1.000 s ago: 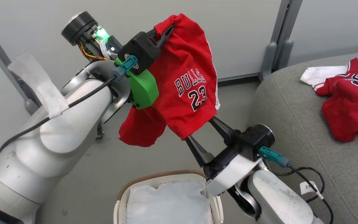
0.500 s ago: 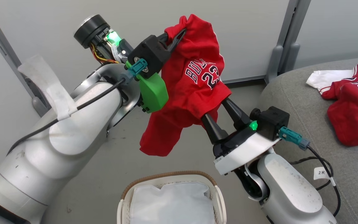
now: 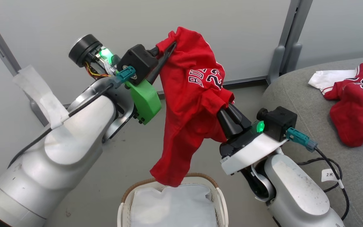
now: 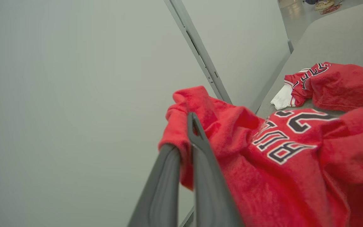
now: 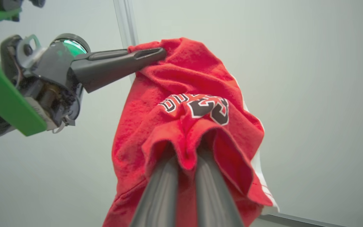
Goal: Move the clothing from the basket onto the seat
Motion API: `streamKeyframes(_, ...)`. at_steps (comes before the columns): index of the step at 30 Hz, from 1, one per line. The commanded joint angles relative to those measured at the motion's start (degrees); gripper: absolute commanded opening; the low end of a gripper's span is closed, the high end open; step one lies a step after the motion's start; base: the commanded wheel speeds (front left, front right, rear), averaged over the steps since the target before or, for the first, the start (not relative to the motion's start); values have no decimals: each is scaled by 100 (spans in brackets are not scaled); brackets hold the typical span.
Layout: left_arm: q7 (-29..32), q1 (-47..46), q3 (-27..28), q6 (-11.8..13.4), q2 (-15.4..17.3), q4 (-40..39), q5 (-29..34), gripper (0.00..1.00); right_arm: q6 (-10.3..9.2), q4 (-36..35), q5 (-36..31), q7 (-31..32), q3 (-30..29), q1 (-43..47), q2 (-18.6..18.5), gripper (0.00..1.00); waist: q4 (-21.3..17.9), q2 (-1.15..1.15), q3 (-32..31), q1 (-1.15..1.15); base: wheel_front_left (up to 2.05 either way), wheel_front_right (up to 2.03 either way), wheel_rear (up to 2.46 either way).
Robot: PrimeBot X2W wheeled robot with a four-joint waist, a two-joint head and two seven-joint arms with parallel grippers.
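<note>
A red "BULLS 23" garment [image 3: 194, 104] hangs in the air above the white basket [image 3: 214, 184], its lower end dangling just over the rim. My left gripper [image 3: 169, 47] is shut on the garment's top edge, as the left wrist view [image 4: 188, 126] shows. My right gripper [image 3: 228, 108] is shut on a bunched fold lower down, with cloth wrapped over its fingertips [image 5: 186, 151]. One more red garment lies crumpled on the grey seat [image 3: 295, 104] at the right. Inside the basket lies the plain white liner [image 3: 172, 208].
A pale partition wall with grey posts [image 3: 282, 47] stands behind the arms. Grey floor [image 3: 121, 164] lies between the basket and the wall. A black cable with a white tag [image 3: 329, 175] trails from my right forearm beside the seat's edge.
My right gripper's fingers, spread apart under the garment before, have shut on a fold of it. The garment's lower end has dropped and now hangs over the basket.
</note>
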Motion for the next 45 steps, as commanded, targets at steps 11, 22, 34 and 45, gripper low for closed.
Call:
streamKeyframes(11,-245,883,145,151,137,54,-557,100,-8,116,-485,-9,-713,-79,-19,0,-89,0,67,0,0,0,0)
streamKeyframes(22,-836,1807,44,330,-53,87,-784,100,-8,308,-1115,-9,-1325,13,-19,0,-206,0,96,0,0,0,0)
streamKeyframes(34,-1226,2297,118,591,-358,82,-895,100,-8,360,-1546,-10,-1827,169,-39,0,-749,0,174,0,0,0,0)
streamKeyframes(45,-1348,2600,154,664,-675,114,-867,100,-8,317,-1675,-9,-2111,301,-323,0,-1890,0,431,0,0,0,0)
